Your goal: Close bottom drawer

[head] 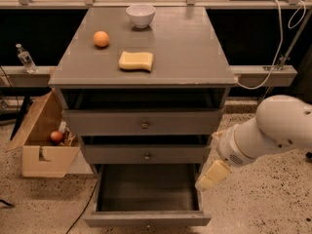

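The grey cabinet [146, 67] has three drawers. The bottom drawer [146, 219] is pulled far out toward me, with its dark interior [146, 189] showing and its thin front at the lower edge of the view. The middle drawer [146, 155] and top drawer [144, 123] stand slightly out. My gripper [212, 175], cream-coloured on a white arm [273, 130], hangs just right of the open bottom drawer's right side wall, about level with its back half. It holds nothing that I can see.
On the cabinet top lie a white bowl [141, 14], an orange [101, 38] and a yellow sponge [136, 61]. An open cardboard box [41, 145] stands on the floor to the left. A bottle [24, 57] sits on the left ledge. A cable [280, 38] hangs at the right.
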Tool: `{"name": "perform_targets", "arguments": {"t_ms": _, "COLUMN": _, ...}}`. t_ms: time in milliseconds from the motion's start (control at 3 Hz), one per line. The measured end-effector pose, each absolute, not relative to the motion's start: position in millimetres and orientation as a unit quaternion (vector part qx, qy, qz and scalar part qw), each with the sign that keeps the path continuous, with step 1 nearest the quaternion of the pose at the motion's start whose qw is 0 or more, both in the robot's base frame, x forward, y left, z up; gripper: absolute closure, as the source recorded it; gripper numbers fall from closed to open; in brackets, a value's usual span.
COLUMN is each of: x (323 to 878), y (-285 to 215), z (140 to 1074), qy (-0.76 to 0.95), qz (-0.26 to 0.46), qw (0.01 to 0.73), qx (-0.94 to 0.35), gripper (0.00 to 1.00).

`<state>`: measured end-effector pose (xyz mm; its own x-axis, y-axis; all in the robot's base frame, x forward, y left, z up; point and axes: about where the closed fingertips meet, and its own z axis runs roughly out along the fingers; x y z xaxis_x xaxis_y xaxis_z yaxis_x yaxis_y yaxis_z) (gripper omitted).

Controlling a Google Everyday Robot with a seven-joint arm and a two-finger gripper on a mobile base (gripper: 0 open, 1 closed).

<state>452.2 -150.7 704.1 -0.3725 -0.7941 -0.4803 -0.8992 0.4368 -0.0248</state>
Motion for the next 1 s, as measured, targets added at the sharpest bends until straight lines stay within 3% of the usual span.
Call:
{"name": "perform_targets", "arguments": {"t_ms": 333, "x": 461.8, "y": -137.7, "z": 638.9, "qy": 0.820, "qz": 0.156, "qw": 0.209, "qx": -0.509, "gripper": 0.00}}
{"name": "perform_targets", "arguments": {"t_ms": 1000, "x": 463.5, "y": -138.7, "z": 613.3, "qy": 0.823, "qz": 0.152, "qw": 0.190, "qx": -0.514, "gripper": 0.00}}
